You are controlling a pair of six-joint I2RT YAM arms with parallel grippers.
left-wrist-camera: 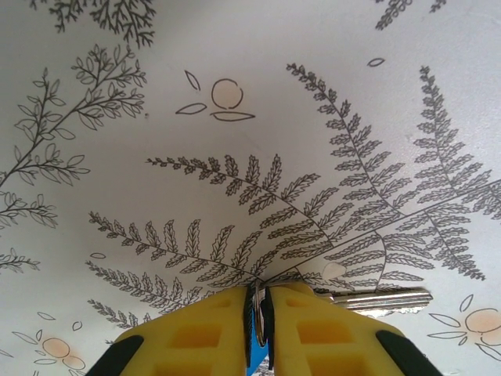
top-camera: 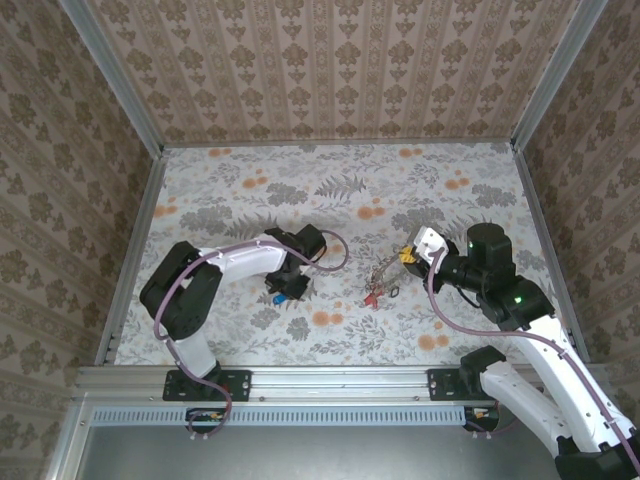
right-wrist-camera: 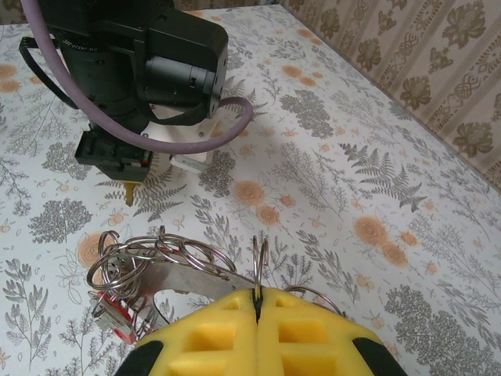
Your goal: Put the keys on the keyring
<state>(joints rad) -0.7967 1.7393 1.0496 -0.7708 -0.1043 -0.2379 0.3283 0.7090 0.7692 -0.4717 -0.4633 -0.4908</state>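
Right wrist showed the right claw [right-wrist-camera: 257, 301] pinched shut on a thin silver wire ring [right-wrist-camera: 261, 251]; the left claw [left-wrist-camera: 262, 313] was part open around a blue-headed metal key [left-wrist-camera: 383, 300].

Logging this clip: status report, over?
Left gripper part open around blue key. Right gripper shut on keyring. Key bunch tangled beside it.

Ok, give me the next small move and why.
Probably close the left fingers on the blue-headed silver key, then lift it and carry it toward the thin silver wire ring held upright in the right fingers: key and ring are far apart.
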